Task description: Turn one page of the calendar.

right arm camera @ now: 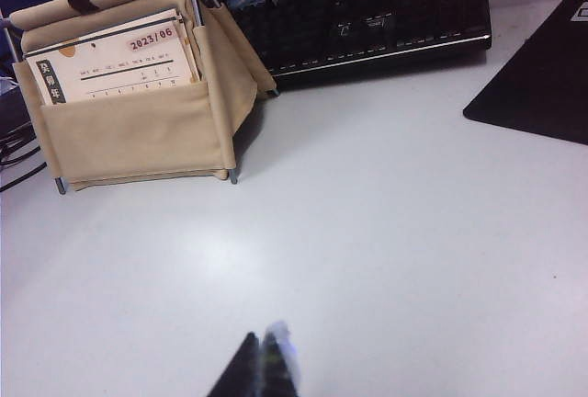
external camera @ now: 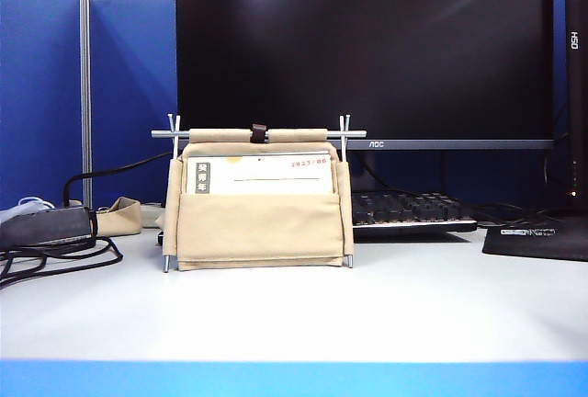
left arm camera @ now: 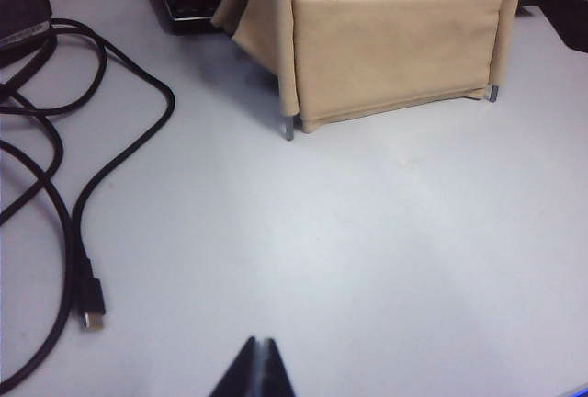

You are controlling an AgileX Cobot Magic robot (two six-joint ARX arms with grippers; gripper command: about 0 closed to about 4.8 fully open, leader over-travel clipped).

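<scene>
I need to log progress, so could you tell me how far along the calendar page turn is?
It looks done: the calendar stands on the table with the 2023/06 sheet at the front of its pouch. Nothing is in hand; the left gripper and right gripper are shut and empty, short of the calendar. Nothing visible remains.

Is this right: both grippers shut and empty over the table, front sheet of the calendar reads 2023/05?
Not quite. The front sheet of the calendar reads 2023/06, legible in the right wrist view. The rest holds: left gripper and right gripper are both shut, empty, over the table.
</scene>
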